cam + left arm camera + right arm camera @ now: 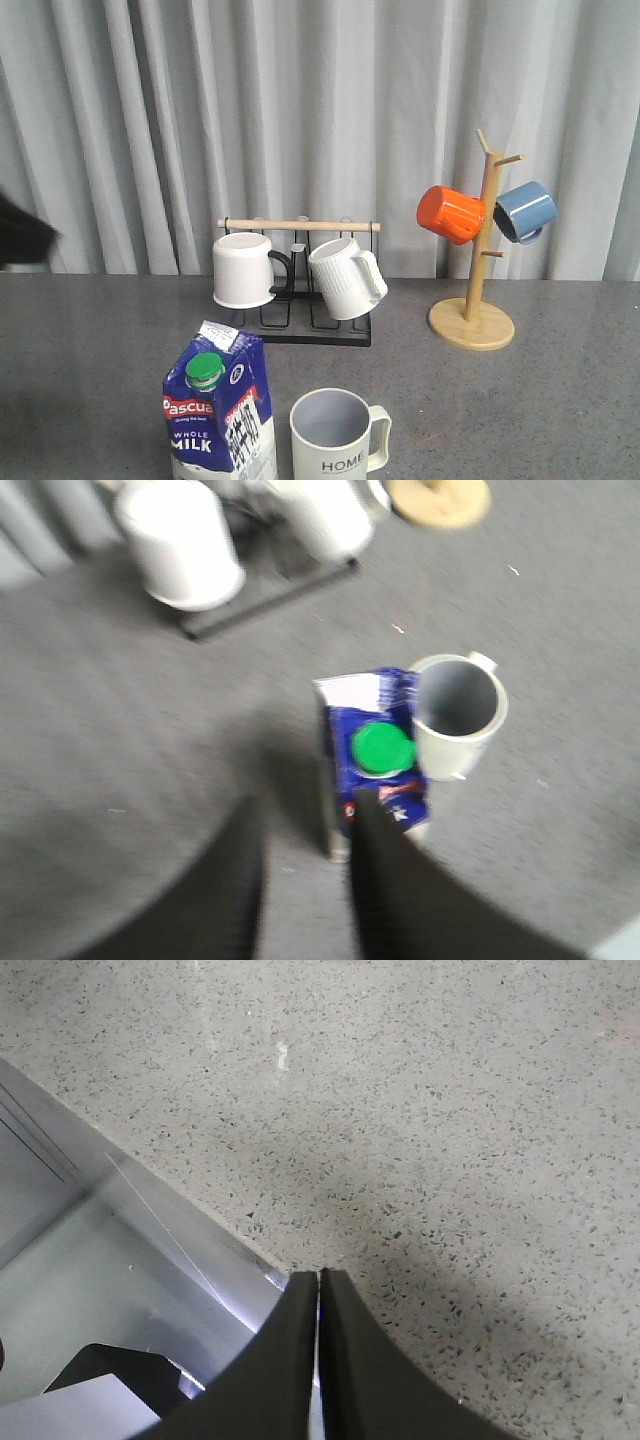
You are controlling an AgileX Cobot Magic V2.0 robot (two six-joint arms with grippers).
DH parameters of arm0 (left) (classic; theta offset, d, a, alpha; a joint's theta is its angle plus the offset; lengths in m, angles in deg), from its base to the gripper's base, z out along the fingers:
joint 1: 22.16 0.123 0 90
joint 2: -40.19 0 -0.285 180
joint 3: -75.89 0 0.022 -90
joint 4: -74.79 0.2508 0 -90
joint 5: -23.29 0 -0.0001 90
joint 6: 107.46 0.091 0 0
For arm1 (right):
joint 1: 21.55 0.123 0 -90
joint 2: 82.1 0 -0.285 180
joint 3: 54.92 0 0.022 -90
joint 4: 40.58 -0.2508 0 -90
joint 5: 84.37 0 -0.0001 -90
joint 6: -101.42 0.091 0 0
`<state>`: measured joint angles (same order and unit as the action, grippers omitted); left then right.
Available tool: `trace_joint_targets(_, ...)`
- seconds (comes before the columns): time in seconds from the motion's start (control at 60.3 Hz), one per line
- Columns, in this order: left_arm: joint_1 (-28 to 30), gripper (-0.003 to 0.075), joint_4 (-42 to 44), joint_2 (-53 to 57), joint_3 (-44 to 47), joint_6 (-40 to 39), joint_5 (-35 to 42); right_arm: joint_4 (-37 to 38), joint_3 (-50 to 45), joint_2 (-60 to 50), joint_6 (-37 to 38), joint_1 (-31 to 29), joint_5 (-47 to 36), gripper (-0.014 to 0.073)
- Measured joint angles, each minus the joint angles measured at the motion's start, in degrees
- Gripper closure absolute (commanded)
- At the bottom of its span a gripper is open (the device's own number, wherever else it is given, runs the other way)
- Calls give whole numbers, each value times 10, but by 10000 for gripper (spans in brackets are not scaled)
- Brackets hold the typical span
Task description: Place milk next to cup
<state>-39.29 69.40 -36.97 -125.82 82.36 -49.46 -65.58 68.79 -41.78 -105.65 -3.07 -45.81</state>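
Left fingers (305, 880) apart, holding nothing, above the milk (372, 755); right fingers (319, 1360) pressed together. Milk upright, just beside the cup (458, 712). Best to lift straight up, no bumping.

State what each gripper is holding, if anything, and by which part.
Nothing is held. The left gripper is open above the table, clear of the milk carton. The right gripper is shut on nothing.

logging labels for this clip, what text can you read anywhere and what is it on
"Pascua" on the red band of the milk.
"WHOLE MILK" in white lower on the same carton.
"HOME" in black on the cup.
The carton's small print and side panel are too small to read; the wrist views show no legible text.
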Motion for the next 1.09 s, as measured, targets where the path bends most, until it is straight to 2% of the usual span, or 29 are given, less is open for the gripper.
trace_joint_targets(0.249,0,728,31,155,105,-30,31,0,0,0,0,0,9,599)
trace_joint_targets(0.663,0,728,87,396,354,-131,118,0,0,0,0,0,10,599)
trace_joint_targets(0.846,0,728,87,462,422,-135,101,0,0,0,0,0,10,599)
trace_joint_targets(1.095,0,728,88,484,437,-137,52,0,0,0,0,0,10,599)
